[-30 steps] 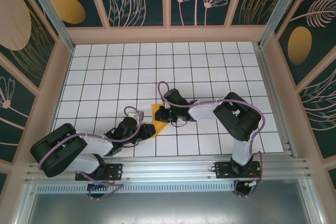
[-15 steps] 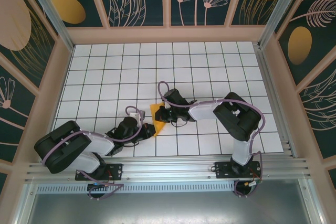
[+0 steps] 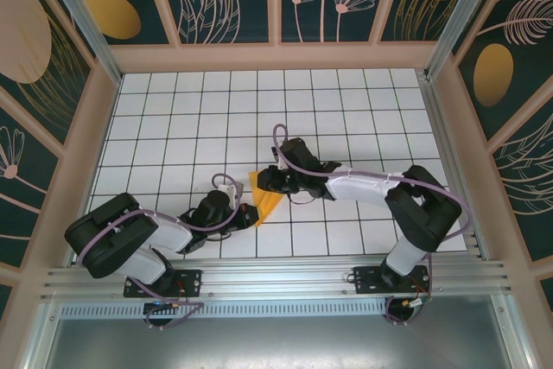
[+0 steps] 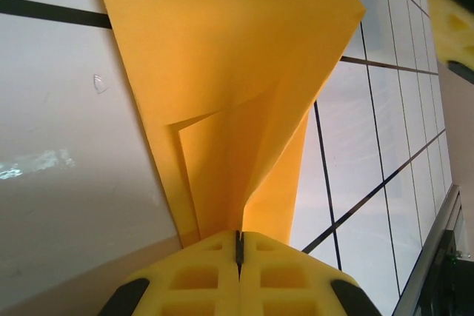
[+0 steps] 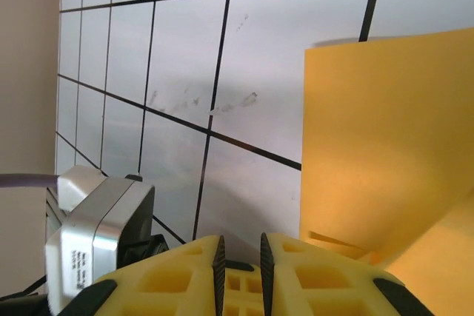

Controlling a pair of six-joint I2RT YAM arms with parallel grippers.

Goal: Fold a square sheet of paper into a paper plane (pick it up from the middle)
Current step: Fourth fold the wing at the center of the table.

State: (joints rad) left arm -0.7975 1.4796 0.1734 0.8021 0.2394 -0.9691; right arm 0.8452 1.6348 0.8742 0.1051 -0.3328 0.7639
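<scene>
Left arm (image 3: 117, 241), right arm (image 3: 423, 213): fat black parts, white parts between. Thin purple cables loop along both. Left gripper (image 4: 238, 242), right gripper (image 5: 242, 253): yellow fingers (image 4: 289, 275) with boxy holes, black edges. Small silver box (image 5: 96, 231) by left wrist, maybe camera.

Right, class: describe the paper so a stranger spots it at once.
On the white gridded table, look towards the front, about midway across. The square sheet of paper sits there, one end nipped by the left pincer: orange-yellow and creased against plain white tiles.
</scene>
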